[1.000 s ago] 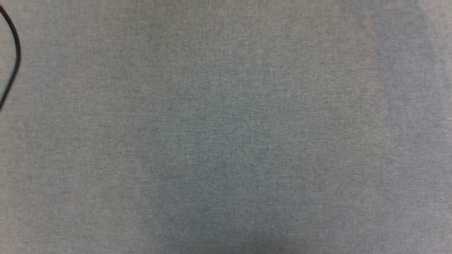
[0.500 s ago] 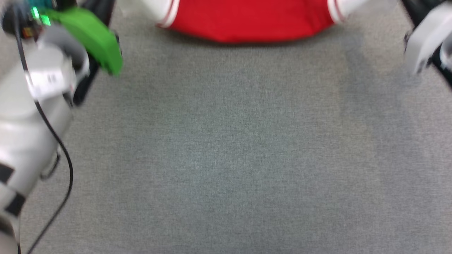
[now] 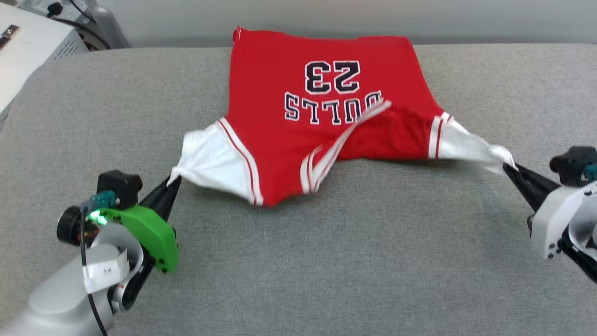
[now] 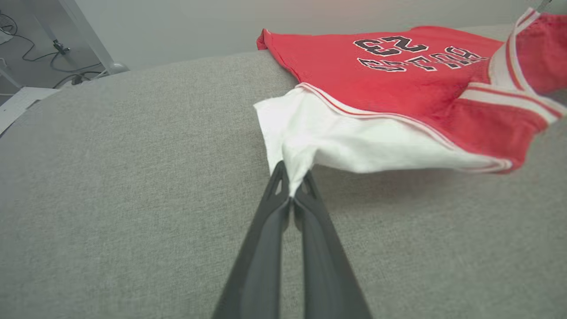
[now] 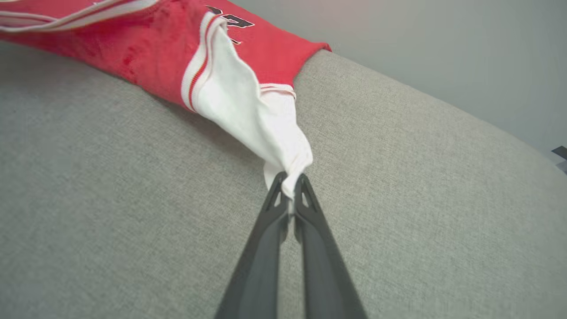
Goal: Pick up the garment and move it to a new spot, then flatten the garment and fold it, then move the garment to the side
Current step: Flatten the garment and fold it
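garment (image 5: pixel 146 53): cut off, right wrist view top | arm label (image 3: pixel 106 269): unreadable

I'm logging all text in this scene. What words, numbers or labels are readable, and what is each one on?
"BULLS": black, white-outlined print on the red garment, upside down in the head view.
"23": same style of print on the garment, just beyond "BULLS" from the robot.
White tag beside the green cover: marks too small to read.
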You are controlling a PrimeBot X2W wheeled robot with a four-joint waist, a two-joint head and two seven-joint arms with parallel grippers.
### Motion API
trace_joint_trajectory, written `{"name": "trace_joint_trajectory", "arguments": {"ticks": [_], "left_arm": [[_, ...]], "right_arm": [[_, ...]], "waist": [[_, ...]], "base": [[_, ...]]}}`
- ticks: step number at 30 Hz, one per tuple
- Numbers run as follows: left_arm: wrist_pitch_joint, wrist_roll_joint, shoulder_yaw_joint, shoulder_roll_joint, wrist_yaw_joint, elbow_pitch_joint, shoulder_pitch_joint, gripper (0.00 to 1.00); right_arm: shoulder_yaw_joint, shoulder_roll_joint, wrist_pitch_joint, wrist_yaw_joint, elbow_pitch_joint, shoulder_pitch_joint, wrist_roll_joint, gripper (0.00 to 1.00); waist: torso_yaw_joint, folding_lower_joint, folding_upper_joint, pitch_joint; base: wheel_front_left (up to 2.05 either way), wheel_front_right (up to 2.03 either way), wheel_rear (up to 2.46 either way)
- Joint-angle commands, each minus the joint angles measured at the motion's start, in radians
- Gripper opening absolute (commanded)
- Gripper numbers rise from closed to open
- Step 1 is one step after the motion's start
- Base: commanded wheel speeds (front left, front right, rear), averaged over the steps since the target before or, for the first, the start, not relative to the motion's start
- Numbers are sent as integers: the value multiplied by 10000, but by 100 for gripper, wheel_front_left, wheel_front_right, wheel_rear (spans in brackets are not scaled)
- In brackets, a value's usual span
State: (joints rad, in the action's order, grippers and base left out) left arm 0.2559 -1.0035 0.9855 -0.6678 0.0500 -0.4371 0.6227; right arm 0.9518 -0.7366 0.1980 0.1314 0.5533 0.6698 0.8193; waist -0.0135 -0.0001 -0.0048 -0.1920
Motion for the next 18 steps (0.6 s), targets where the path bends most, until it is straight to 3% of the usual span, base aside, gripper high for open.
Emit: {"name": "trace_joint_trajectory", "arguments": {"ticks": [1,11,18], "left_arm": [[54,-149,20,-188,172,82,-403,0],[56,-424,175,-535,906,785,-2159,0],[57,-486,199,-713,1409,1381,-3114,0]], "right_arm": [[-161,-119,34,-7,-94,-509,49,0],[-1950,-549,-66,-7,-740,-3483,128,0],[-3319,-415,-698,-7,-1511,-5577,-7,0]], "waist": [[-73,1,48,380],[-40,1,48,830],[25,1,48,969]], "base": [[0,0,0],[0,0,0],[0,0,0]]}}
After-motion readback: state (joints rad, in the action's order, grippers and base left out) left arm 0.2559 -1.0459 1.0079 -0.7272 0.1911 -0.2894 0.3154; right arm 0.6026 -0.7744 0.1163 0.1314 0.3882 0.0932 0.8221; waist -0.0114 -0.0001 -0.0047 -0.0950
